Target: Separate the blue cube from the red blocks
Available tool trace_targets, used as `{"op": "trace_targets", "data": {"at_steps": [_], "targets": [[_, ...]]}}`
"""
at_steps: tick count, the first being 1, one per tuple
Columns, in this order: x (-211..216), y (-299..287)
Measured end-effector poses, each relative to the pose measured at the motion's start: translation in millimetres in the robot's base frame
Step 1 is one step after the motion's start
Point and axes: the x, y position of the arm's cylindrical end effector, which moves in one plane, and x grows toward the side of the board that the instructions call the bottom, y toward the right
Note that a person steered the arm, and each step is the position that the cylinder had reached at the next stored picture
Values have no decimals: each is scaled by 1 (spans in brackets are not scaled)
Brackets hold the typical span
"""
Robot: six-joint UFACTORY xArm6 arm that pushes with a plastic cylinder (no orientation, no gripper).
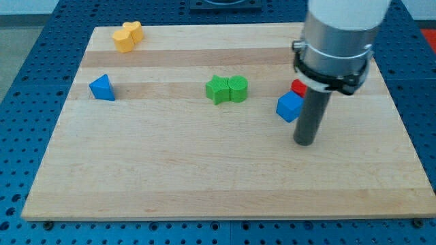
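On the far left of the wooden board (204, 184), two yellow blocks (127, 36) sat pressed together near the far edge, their shapes hard to make out. Nearer and a little further left, a blue triangular block (102, 88) lay alone, well apart from everything else. Around the middle, a green star-shaped block (217, 89) touched a green rounded block (238, 88) on its right. Further right, the blue cube (289, 106) rested against a red block (298, 87) just behind it; most of that red block was hidden by the arm, so its shape could not be told, nor whether a second red one lay there. The arm came down from the view's top right, its pale cylindrical body ending in a black collar and a dark upright rod. There was no claw to open or close. My tip (304, 142) stood on the board just right of and slightly nearer than the blue cube, close beside it; contact could not be told.
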Motion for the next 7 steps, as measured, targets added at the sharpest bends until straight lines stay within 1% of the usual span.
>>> {"op": "trace_targets", "data": {"at_steps": [2, 3, 5, 7], "targets": [[-25, 37], [-39, 40], [-67, 39], [-67, 11]]}}
